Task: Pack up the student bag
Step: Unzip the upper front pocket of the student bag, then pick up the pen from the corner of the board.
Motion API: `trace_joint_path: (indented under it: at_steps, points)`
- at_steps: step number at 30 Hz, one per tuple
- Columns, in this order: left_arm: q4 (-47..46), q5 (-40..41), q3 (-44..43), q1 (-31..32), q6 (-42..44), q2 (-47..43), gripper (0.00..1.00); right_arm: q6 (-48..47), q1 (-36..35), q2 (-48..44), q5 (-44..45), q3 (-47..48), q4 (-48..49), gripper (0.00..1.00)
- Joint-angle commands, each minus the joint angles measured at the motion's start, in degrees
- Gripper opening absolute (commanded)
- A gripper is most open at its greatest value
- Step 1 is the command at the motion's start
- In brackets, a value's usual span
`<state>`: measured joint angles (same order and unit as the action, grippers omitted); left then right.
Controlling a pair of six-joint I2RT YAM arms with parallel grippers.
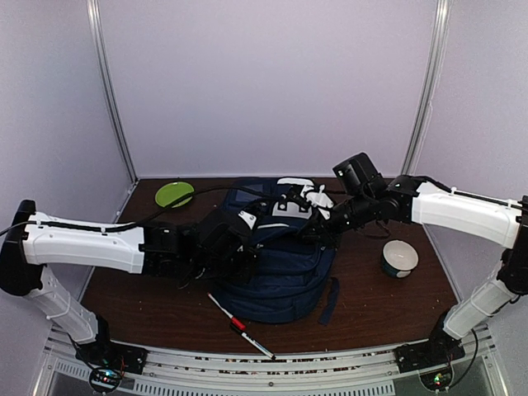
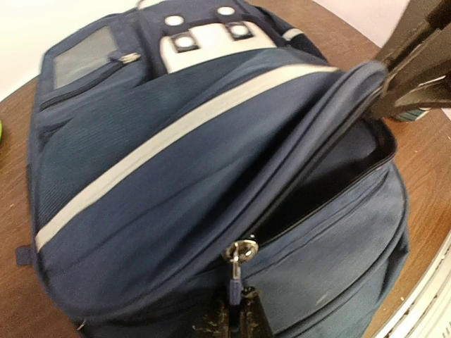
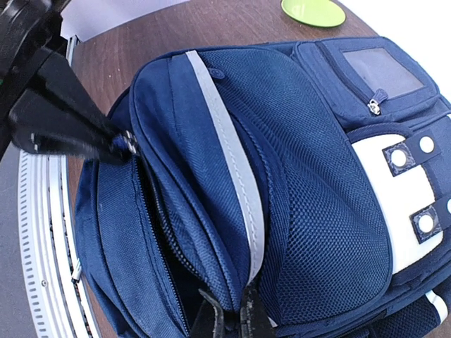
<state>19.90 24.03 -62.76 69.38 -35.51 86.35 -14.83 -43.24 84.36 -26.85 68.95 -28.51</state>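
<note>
Student bag (image 1: 285,272) flat at table (image 1: 379,309) centre, main zip part open. Left gripper (image 2: 236,313) clamped on zipper pull (image 2: 238,255) at near-left rim. Right gripper (image 3: 232,318) pinching striped flap edge, mouth held agape. Bowl (image 1: 400,257) right, plate (image 1: 174,194) far-left, pens (image 1: 239,323) near front edge; bare wood front-right.

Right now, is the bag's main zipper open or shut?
Partly open: the student bag shows a dark gap along its zipper in both wrist views, with the zipper pull partway along.
</note>
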Motion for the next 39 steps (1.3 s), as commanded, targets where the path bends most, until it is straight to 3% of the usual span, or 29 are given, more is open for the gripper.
trace_joint_path:
  at_steps: [1, 8, 14, 19, 22, 25, 31, 39]
  points:
    - [7.8, 9.0, 6.5, -1.2, -4.1, -9.0, 0.00, 0.1, 3.3, -4.2, 3.3, -1.2, 6.7, 0.00]
    - [13.1, 12.0, 18.1, -5.4, -9.1, -19.6, 0.00, -0.3, 5.8, -2.9, 4.8, -1.4, 6.5, 0.00]
    - [8.0, 9.9, 16.5, -6.8, -4.6, -19.1, 0.00, -3.1, 5.6, -2.9, 1.7, -1.8, 4.3, 0.00]
    - [7.1, 6.4, 16.4, -6.7, -3.0, -19.5, 0.48, -7.8, 3.5, -9.2, 0.9, -2.0, -1.2, 0.24]
    - [8.1, 6.5, 17.6, -6.7, -3.4, -23.3, 0.66, -9.2, 0.3, -14.5, 2.9, -2.1, -4.2, 0.35]
    - [8.4, 9.0, 18.3, -6.8, -2.7, -26.7, 0.78, -11.2, -4.4, -16.5, 0.2, -1.9, -9.7, 0.36]
    - [12.7, 14.7, 17.5, -7.3, -2.6, -28.0, 0.87, -11.6, -17.9, -12.2, -2.5, -5.2, -12.3, 0.29]
    - [14.7, 13.5, 20.5, -9.2, -8.0, -27.0, 0.87, -5.1, -33.9, 2.8, 10.5, -3.2, -6.5, 0.33]
